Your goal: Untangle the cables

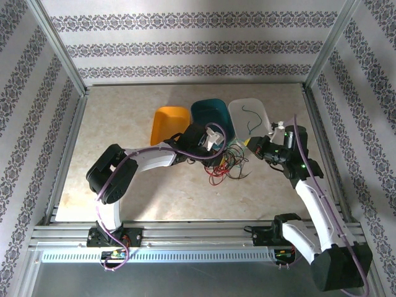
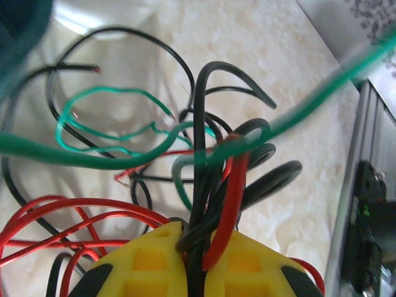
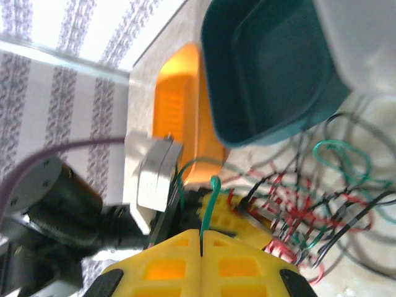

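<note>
The cables point(image 1: 226, 164), thin red, green and black wires, lie tangled on the table in front of the bins. My left gripper point(image 2: 197, 250) is shut on a bundle of black and red cables point(image 2: 213, 185) that rises between its yellow fingers. A taut green cable point(image 2: 117, 158) stretches across that view, and red loops point(image 2: 74, 210) lie to the left. My right gripper point(image 3: 202, 241) is shut on a thin green cable point(image 3: 210, 201) that runs up from its closed tips. From above, the left gripper point(image 1: 218, 148) and right gripper point(image 1: 252, 145) flank the tangle point(image 3: 309, 210).
Three bins stand behind the tangle: orange point(image 1: 169, 124), teal point(image 1: 210, 114) and white point(image 1: 249, 117); a green wire lies in the white one. The left arm's wrist block point(image 3: 151, 176) sits close in front of my right gripper. Metal frame rails point(image 1: 185, 232) bound the table.
</note>
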